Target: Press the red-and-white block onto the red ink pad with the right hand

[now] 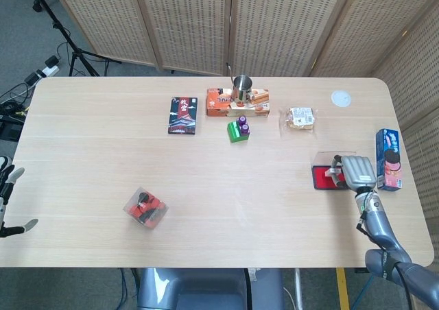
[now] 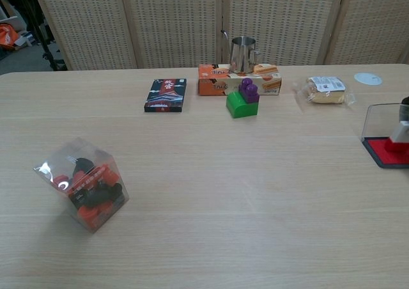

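Observation:
The red ink pad (image 1: pixel 320 180) lies open near the table's right edge, its clear lid (image 1: pixel 332 158) standing behind it. My right hand (image 1: pixel 357 171) hangs over the pad's right half and grips the red-and-white block (image 2: pixel 401 135), which stands on the red surface (image 2: pixel 386 151). In the chest view only the block and a dark bit of the hand show at the frame's right edge. My left hand (image 1: pixel 7 199) is off the table's left edge, fingers apart and holding nothing.
A blue cookie box (image 1: pixel 389 159) lies just right of my right hand. Further back are a snack packet (image 1: pixel 300 117), a white disc (image 1: pixel 341 98), a green and purple block (image 1: pixel 238 129), an orange box with a steel cup (image 1: pixel 241 88), a dark card box (image 1: pixel 183 114). A clear box (image 1: pixel 145 206) sits front left.

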Controlling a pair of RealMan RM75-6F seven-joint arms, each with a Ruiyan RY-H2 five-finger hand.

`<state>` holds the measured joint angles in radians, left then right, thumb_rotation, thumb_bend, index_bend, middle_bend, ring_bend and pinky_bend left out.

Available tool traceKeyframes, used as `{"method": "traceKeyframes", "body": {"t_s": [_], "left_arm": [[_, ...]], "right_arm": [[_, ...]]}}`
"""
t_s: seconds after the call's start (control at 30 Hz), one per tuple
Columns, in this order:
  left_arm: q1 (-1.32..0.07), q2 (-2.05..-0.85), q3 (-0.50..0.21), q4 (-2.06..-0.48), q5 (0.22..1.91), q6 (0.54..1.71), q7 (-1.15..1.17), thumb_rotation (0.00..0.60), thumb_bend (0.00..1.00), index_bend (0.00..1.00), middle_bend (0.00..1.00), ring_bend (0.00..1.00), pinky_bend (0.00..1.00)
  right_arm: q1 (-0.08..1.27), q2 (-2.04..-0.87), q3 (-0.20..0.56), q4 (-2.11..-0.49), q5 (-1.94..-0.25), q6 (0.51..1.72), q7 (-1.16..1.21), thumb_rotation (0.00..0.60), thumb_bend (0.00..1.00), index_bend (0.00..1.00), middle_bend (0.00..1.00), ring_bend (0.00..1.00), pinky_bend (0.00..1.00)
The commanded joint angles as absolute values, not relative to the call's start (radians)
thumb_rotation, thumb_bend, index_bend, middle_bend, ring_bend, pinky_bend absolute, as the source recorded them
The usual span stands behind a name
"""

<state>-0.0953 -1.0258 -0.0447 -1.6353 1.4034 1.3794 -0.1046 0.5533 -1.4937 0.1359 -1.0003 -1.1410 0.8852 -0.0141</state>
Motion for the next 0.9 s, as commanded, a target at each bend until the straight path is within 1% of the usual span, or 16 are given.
{"method": "traceKeyframes", "body": {"t_s": [0.03,0.9], "left_arm": [[-0.095,-1.025,-0.045,-1.636,1.403,1.380,-0.105,0.600,0.00,0.00,0.00,0.00,0.00],[-0.095,-1.023,-0.043,-1.638,1.404,1.379,-0.107,0.600,0.00,0.00,0.00,0.00,0.00]], "right_arm": [[0.553,-1.498,0.142,-0.988,-1.141,0.880,-0.008,0.600,0.57,0.57,0.97,1.00,1.00],[0.545,-1.529,0.149,-0.929,-1.159,0.840,-0.011,0.600,0.57,0.57,0.97,1.00,1.00]]}}
